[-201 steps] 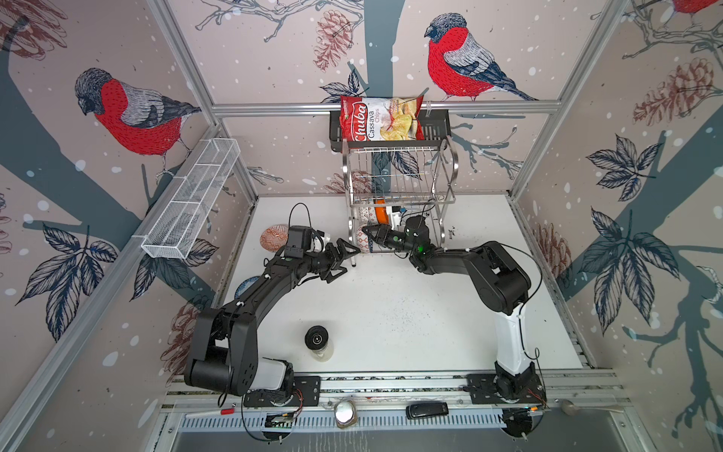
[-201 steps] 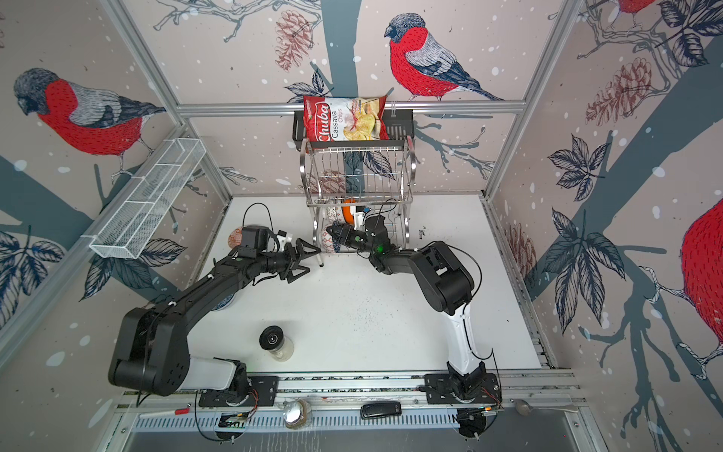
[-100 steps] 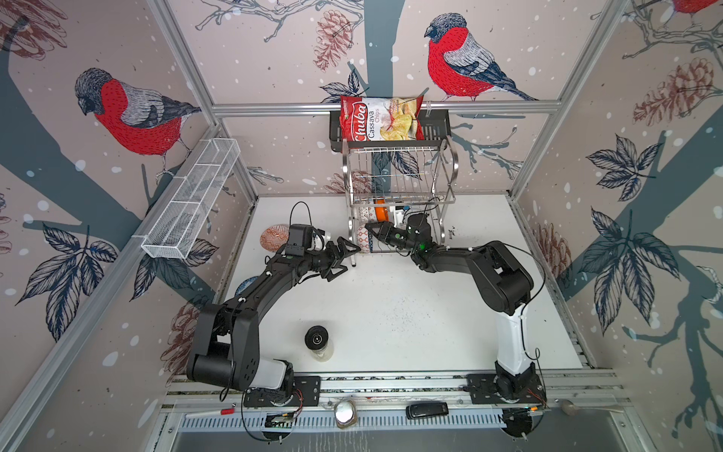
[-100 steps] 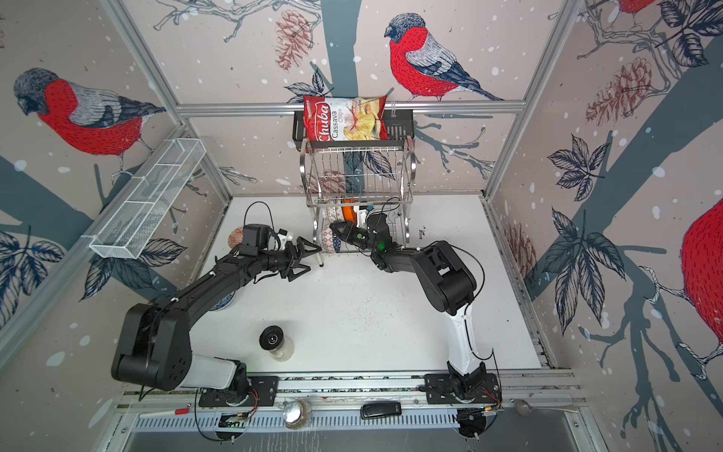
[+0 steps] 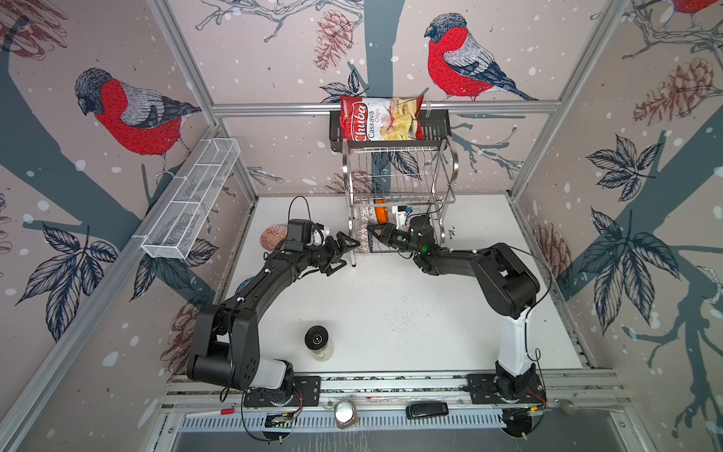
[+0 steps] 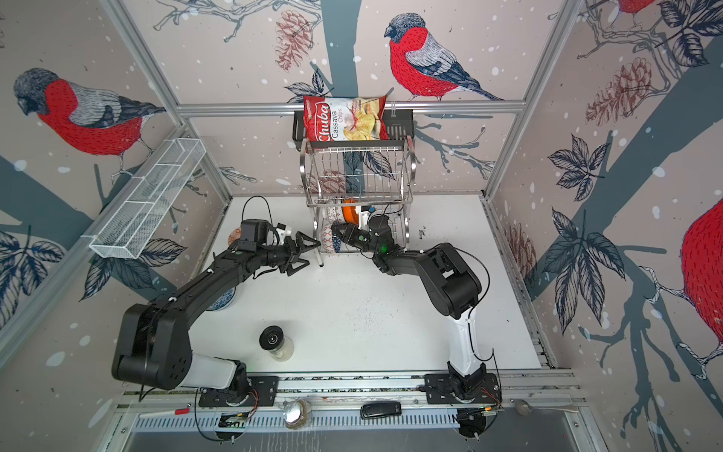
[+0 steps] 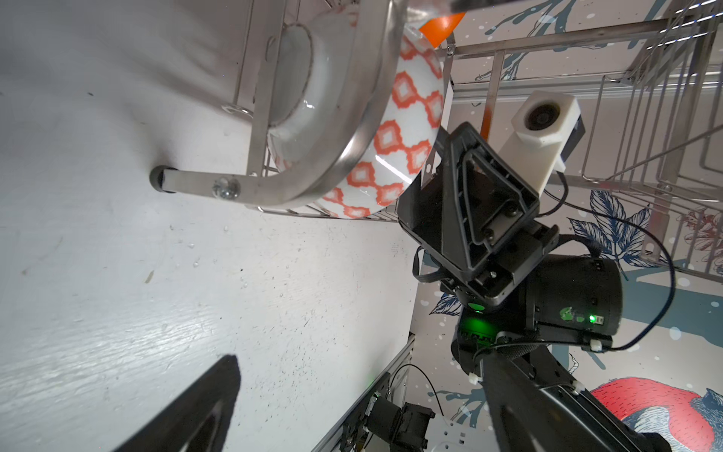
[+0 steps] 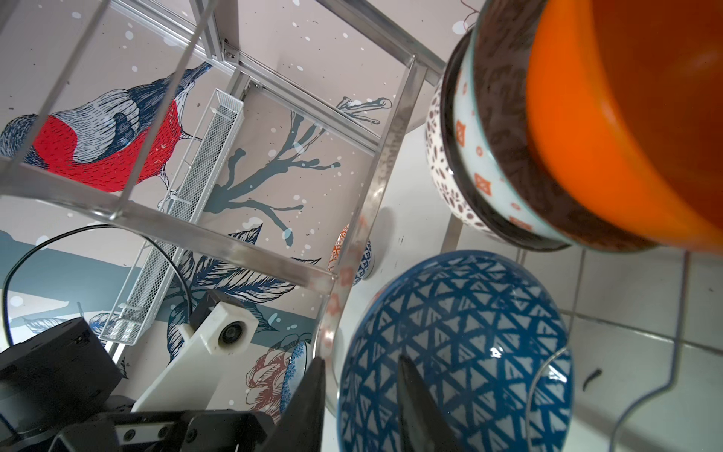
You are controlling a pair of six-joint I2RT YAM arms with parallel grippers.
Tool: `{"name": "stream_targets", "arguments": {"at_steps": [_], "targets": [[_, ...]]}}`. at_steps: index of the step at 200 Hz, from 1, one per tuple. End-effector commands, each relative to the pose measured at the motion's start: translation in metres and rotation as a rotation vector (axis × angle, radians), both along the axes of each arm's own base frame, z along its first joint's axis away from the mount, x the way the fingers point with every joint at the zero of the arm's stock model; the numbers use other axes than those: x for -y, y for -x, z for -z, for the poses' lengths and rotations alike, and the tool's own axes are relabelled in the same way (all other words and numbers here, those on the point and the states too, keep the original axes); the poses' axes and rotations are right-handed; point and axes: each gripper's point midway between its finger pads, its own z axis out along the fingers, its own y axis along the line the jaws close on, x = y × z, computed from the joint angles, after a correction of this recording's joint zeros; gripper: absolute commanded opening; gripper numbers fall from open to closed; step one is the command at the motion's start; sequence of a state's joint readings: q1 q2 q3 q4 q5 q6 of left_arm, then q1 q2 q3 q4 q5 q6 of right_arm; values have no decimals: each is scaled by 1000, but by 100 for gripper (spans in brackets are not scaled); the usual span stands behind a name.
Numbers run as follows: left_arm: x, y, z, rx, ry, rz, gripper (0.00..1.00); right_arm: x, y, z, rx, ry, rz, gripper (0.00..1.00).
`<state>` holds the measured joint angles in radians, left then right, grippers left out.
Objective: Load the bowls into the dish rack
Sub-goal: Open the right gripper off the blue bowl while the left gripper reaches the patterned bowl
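Right wrist view shows the blue triangle-patterned bowl (image 8: pixel 461 332) standing on edge in the lower tier of the dish rack (image 8: pixel 385 164), near the plain orange bowl (image 8: pixel 626 117). The right gripper (image 8: pixel 360 360) seems to pinch its rim, one finger inside and one outside; such a hold should let the bowl go upright between the wires. In both top views the left gripper (image 5: pixel 346 256) hangs wide open and empty beside the rack's leg, likely ready for the red-orange patterned bowl (image 5: pixel 272 237) on the table (image 5: pixel 391 313).

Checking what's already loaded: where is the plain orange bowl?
In both top views the plain orange bowl stands on edge in the lower tier of the dish rack, nested against patterned bowls on its left.
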<state>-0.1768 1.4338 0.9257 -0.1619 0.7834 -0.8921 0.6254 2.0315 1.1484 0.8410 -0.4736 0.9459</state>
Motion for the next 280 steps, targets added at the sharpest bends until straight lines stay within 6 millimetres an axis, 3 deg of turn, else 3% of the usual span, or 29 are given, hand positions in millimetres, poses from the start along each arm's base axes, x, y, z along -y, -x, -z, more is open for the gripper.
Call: {"name": "stream_targets", "arguments": {"at_steps": [1, 38, 46, 48, 82, 120, 142, 184, 216, 237, 280], "targets": [[-3, -3, -2, 17, -14, 2, 97, 4, 2, -24, 62, -44, 16, 33], [-22, -14, -5, 26, -63, -45, 97, 15, 13, -30, 66, -41, 32, 37], [-31, -15, 2, 4, -89, -65, 97, 18, 16, -31, 67, -42, 36, 38], [-33, -20, -4, 21, -93, -70, 97, 18, 17, -31, 66, -41, 37, 38], [-84, -39, -1, 12, -251, -183, 97, 32, 35, -28, 61, -18, 54, 50], [-152, -54, 20, -40, -409, -295, 97, 44, 54, -31, 68, 41, 51, 64], [-179, -65, 32, -64, -536, -310, 97, 47, 63, -32, 68, 84, 49, 77], [-209, -107, 34, -61, -723, -287, 97, 46, 81, -33, 48, 134, 23, 100], [-234, -137, 42, -79, -859, -272, 96, 42, 94, -32, 50, 182, 0, 100], [-248, -153, 57, -133, -942, -235, 91, 49, 91, -41, 80, 229, 42, 100], [-248, -177, 84, -169, -1006, -174, 80, 51, 88, -46, 96, 305, 29, 100]]}}
